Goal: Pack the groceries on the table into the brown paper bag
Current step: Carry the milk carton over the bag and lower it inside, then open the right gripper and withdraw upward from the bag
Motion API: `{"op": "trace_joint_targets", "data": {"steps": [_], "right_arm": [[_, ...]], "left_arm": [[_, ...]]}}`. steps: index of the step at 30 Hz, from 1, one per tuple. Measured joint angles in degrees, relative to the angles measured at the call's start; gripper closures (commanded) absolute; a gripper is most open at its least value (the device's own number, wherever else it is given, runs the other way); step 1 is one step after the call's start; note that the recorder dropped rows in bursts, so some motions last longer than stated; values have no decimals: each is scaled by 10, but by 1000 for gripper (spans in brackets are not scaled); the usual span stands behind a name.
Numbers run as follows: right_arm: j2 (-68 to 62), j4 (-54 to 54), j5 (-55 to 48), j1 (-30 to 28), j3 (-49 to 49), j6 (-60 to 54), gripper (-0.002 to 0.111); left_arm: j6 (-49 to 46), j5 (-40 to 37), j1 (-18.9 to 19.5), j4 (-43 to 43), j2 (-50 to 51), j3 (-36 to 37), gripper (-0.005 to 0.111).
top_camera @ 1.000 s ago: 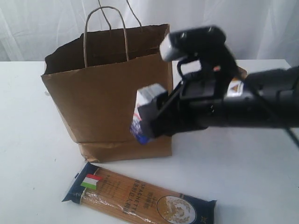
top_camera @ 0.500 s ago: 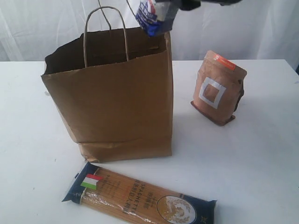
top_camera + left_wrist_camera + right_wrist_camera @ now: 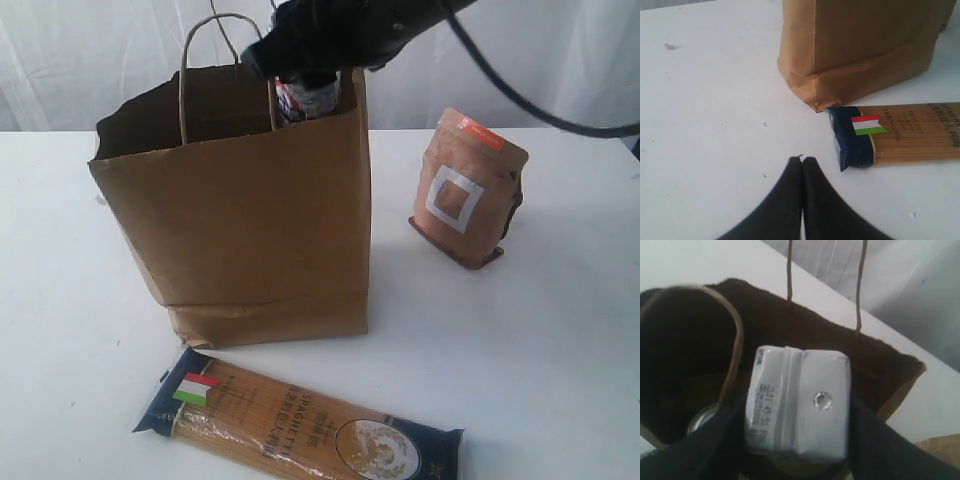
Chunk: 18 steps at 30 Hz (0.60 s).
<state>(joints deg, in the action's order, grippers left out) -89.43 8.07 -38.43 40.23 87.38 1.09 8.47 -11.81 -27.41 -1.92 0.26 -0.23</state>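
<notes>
The brown paper bag (image 3: 240,210) stands upright on the white table (image 3: 560,350), mouth open. My right gripper (image 3: 308,88) reaches over the bag's mouth, shut on the small white-purple carton (image 3: 305,100), which dips partly inside. From the right wrist the carton (image 3: 797,402) shows its white top between the fingers, above the dark bag interior (image 3: 685,355); a silver tin can (image 3: 702,421) glints inside. The spaghetti packet (image 3: 300,425) lies in front of the bag. The brown pouch (image 3: 465,190) stands to the bag's right. My left gripper (image 3: 802,160) is shut and holds nothing, low over the table near the spaghetti packet (image 3: 900,132).
The bag's twisted handles (image 3: 225,60) stick up beside the right arm (image 3: 400,25). A white curtain hangs behind the table. In the left wrist view the bag's folded base (image 3: 855,75) lies just beyond the packet.
The right arm lifted the carton from in front of the bag up above its rim, then moved it left and down into the bag's mouth. The brown pouch came into view.
</notes>
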Motion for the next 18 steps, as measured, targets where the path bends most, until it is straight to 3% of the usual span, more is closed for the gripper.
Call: {"op": "trace_joint_targets", "data": {"steps": [5,8,11,15,18], "right_arm": [[-28,0,-5,0,10,12,108],[-31,0,-8,0,12,15,101],[-35,0,-24,0,13,15,80],[-38,0,-38,0,13,16,44],[-38,1,-33,0,14,16,41]], "left_arm": [[0,0,0,0,0,0,107],[0,0,0,0,0,0,107],[0,0,0,0,0,0,107],[0,0,0,0,0,0,107],[0,0,0,0,0,0,107]]}}
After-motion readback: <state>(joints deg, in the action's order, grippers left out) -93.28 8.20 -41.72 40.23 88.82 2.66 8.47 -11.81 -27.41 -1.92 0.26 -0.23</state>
